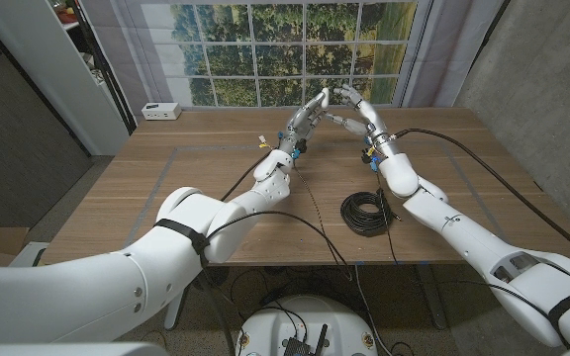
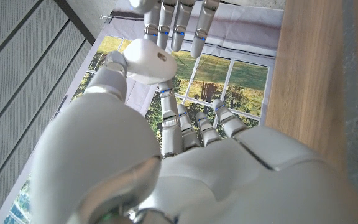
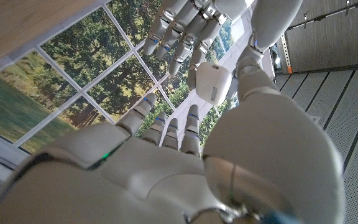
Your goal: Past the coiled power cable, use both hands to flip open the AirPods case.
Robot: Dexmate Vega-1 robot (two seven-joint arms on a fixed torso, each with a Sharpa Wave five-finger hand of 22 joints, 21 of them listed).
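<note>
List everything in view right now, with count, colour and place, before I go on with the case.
table: one, brown wood, under both arms
coiled power cable: one, black, on the table's near part beside the right forearm
small box: one, white, at the table's far left corner
tape outline: grey-blue lines on the tabletop
window backdrop: one, green trees behind white bars, behind the table
left hand: one, white and grey, raised over the table's far middle
right hand: one, white and grey, facing the left hand, fingertips close; cannot tell whether they hold anything
</note>
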